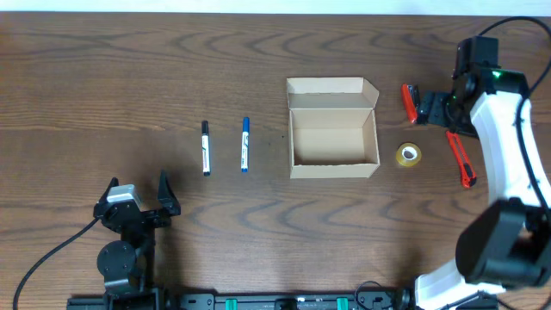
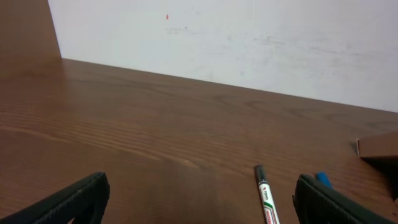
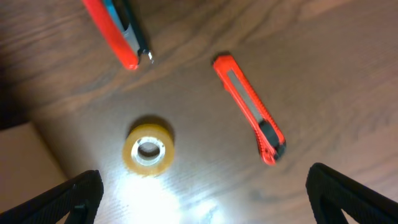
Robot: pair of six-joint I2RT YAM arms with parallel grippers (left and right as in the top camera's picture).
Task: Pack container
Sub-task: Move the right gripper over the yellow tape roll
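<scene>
**While the container is waiting open, the right tool is lining up on the cutter**

Since the container (image 1: 333,129) is sitting open and empty at the centre of the overhead frame, its flap leaning back toward the top edge, packing is apparently only beginning. The right tool (image 3: 205,180) is hanging over the surface (image 1: 86,77) to the right of the box, fingers spread wide and gripping nothing. In its wrist view the tape roll (image 3: 148,148) is lying flat at lower left and the red cutter (image 3: 249,109) is slanting at centre right.

Judging by that framing, the cutter is looking like the first pick. Doing it well is meaning shifting right until the cutter is sitting midway between the fingers. It is also meaning descending straight, pinching across the handle, and keeping clear of the roll and the box wall.

The left tool (image 1: 138,191) is resting at lower left, fingers likewise apart and empty, with the black marker (image 1: 206,147) and blue marker (image 1: 244,145) lying parallel between it and the box
</scene>
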